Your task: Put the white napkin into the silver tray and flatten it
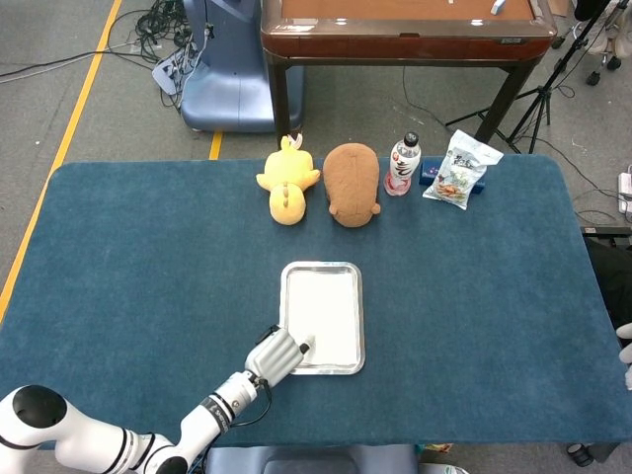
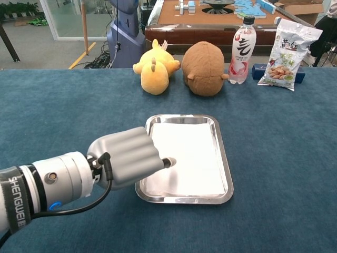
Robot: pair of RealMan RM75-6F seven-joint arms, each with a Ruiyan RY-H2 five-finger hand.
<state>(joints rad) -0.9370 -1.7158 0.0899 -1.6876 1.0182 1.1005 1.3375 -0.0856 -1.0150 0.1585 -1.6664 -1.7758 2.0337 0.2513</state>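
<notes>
The silver tray (image 1: 360, 316) (image 2: 227, 167) lies on the blue tablecloth, near the front edge. The white napkin (image 1: 326, 308) (image 2: 190, 150) lies spread flat inside it and covers most of the tray floor. My left hand (image 1: 277, 354) (image 2: 126, 156) sits at the tray's near left corner, fingers curled in like a fist over the rim. One dark fingertip (image 2: 170, 162) is just over the napkin's near left part. I see nothing gripped in it. A pale sliver at the far right edge of the head view may be my right hand (image 1: 624, 354); its fingers are cut off.
Along the back of the table stand a yellow plush (image 1: 286, 185) (image 2: 155, 66), a brown plush (image 1: 353, 185) (image 2: 204, 67), a drink bottle (image 1: 402, 164) (image 2: 243, 48) and a snack bag (image 1: 458, 170) (image 2: 290, 51). A wooden table (image 1: 405, 25) stands behind.
</notes>
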